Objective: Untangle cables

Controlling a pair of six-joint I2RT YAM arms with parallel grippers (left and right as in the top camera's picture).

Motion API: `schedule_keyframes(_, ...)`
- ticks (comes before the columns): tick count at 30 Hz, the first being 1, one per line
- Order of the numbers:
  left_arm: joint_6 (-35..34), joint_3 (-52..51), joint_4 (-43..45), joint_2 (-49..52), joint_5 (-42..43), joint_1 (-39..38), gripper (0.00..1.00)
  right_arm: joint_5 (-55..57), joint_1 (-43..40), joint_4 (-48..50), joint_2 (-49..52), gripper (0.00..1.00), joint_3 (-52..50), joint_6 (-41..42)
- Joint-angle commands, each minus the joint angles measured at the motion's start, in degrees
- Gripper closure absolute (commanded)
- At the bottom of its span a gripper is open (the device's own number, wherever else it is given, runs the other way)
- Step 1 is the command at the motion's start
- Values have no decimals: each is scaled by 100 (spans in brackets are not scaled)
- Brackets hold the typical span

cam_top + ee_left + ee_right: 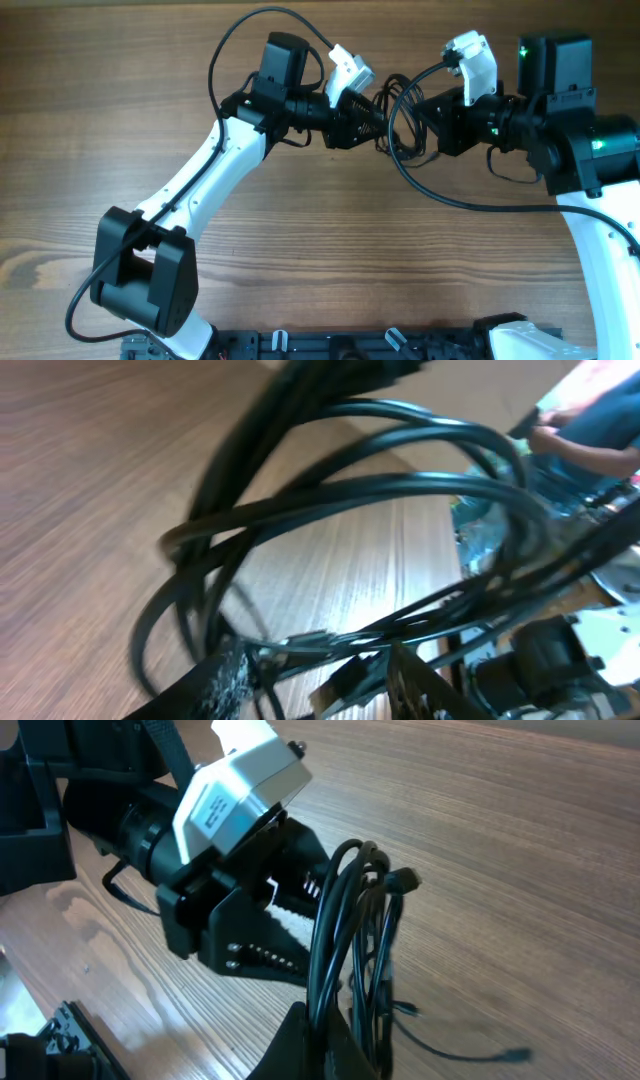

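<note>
The cables [401, 128] are a bundle of thin black loops held up above the wooden table between my two grippers at the top centre. My left gripper [372, 113] reaches in from the left. In the left wrist view its fingers [320, 682] stand apart with several strands [380, 490] running between and above them. My right gripper [425, 125] is shut on several loops, which rise upright from its jaws [325, 1045] in the right wrist view [345, 910]. One thin end with a small plug [515, 1055] hangs above the table.
A thicker black arm cable [480, 207] curves over the table below the right arm. The left arm's base block [140, 270] stands front left. The left gripper's body [240, 910] is close to the right jaws.
</note>
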Motion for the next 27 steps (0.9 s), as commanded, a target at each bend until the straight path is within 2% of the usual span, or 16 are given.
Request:
schedule_keyframes(1, -57, 26, 28, 31, -699, -4, 55, -181, 13, 33, -127, 96, 166, 24)
schedule_keyframes(4, -321, 26, 160, 31, -953, 0, 51, -181, 13, 39, -173, 96, 166, 24)
schedule_keyframes(15, -334, 26, 236, 33, -1123, -61, 51, -205, 13, 33, -205, 96, 166, 39)
schedule_keyframes(17, -334, 26, 236, 33, -1126, -70, 71, -203, 11, 26, -205, 96, 166, 39)
schedule_keyframes(18, -337, 26, 234, 33, -1126, -68, 87, -203, 13, 26, -205, 96, 166, 42)
schedule_keyframes(19, -337, 26, 232, 33, -1128, -63, 96, -197, 13, 26, -205, 96, 166, 39)
schedule_keyframes(24, -337, 26, 227, 33, -1126, -63, 96, 199, 11, 11, -205, 96, 166, 48)
schedule_keyframes(27, -339, 26, 133, 33, -1126, -17, 96, 1657, 11, -57, -197, 96, 164, 715)
